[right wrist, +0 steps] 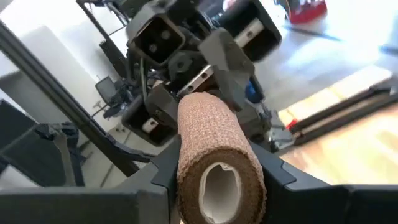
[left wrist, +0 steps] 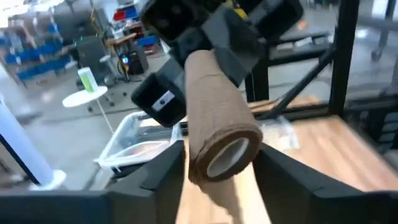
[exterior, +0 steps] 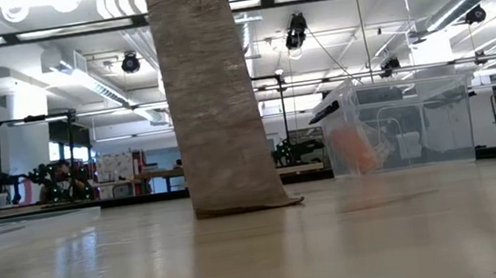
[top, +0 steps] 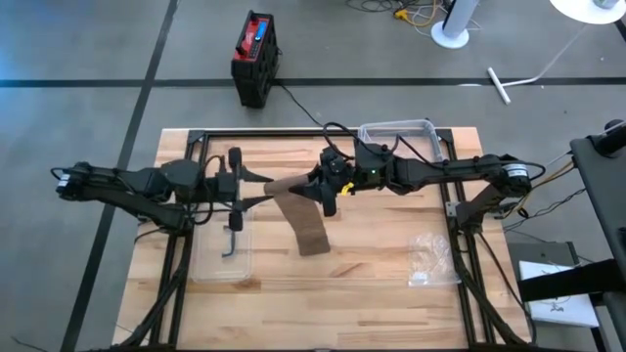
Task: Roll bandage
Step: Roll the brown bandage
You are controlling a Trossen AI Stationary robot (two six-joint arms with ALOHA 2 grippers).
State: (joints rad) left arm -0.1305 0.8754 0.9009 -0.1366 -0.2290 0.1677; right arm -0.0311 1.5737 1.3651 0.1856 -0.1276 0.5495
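a: how do the arms sit?
b: both reach level toward mid-worktop (top: 381,284), the left gripper (top: 262,198) and right gripper (top: 325,188) facing each other.
a: and the bandage (top: 305,217)?
b: its roll is clamped between the right gripper's fingers, the left pair open around the other end; the loose tail hangs to the wood.

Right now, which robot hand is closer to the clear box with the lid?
Right. The right gripper holds the bandage roll just in front of the clear box; the left gripper is farther left.

bandage (top: 304,212): tan woven cloth, matt, rough
bench (top: 372,274): pale wood planks, smooth, slight sheen
bin (top: 403,134): clear glossy plastic
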